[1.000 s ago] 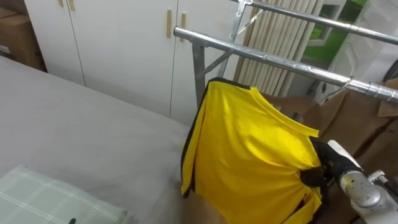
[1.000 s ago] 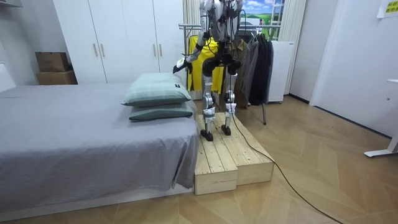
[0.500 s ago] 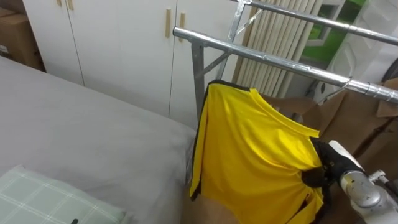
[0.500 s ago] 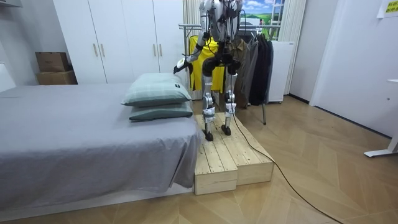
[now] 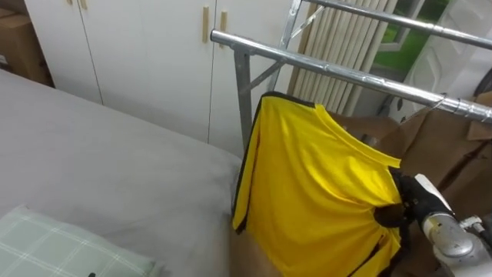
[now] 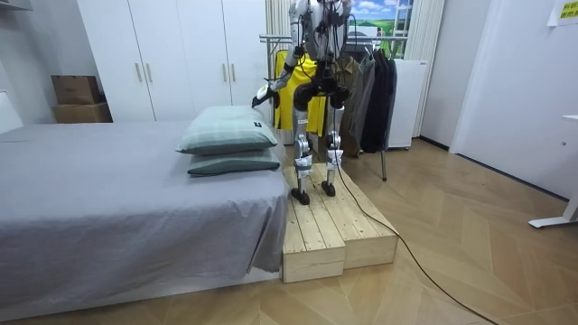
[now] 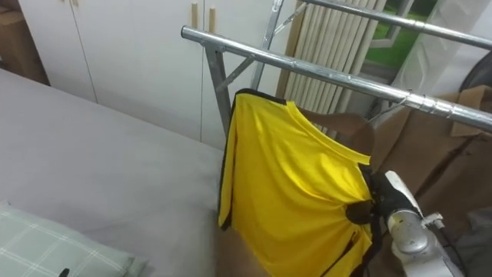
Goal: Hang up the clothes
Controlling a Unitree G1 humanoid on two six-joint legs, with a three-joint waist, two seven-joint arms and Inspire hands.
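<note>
Left eye view: yellow shirt (image 5: 315, 185) mid-frame, top below rail (image 5: 346, 75), not on it. Right hand (image 5: 413, 206) lower right, curled tight on shirt's edge. Step, by my read: lifting shirt to rail. Next needs raise, then hook over bar; hanger hook not visible. Brown coat (image 5: 446, 150) at right crowds free slot.

Room view: robot on wooden platform (image 6: 339, 230) beside bed (image 6: 108, 199). Left hand (image 6: 259, 95) out over pillows (image 6: 226, 131), state can't tell.

Right eye view: rack post (image 7: 221, 100) just behind shirt's left edge, snag risk.

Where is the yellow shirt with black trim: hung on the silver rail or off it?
Off it. The yellow shirt with black trim sits below the silver metal rail, its right side gripped by the right hand.
</note>
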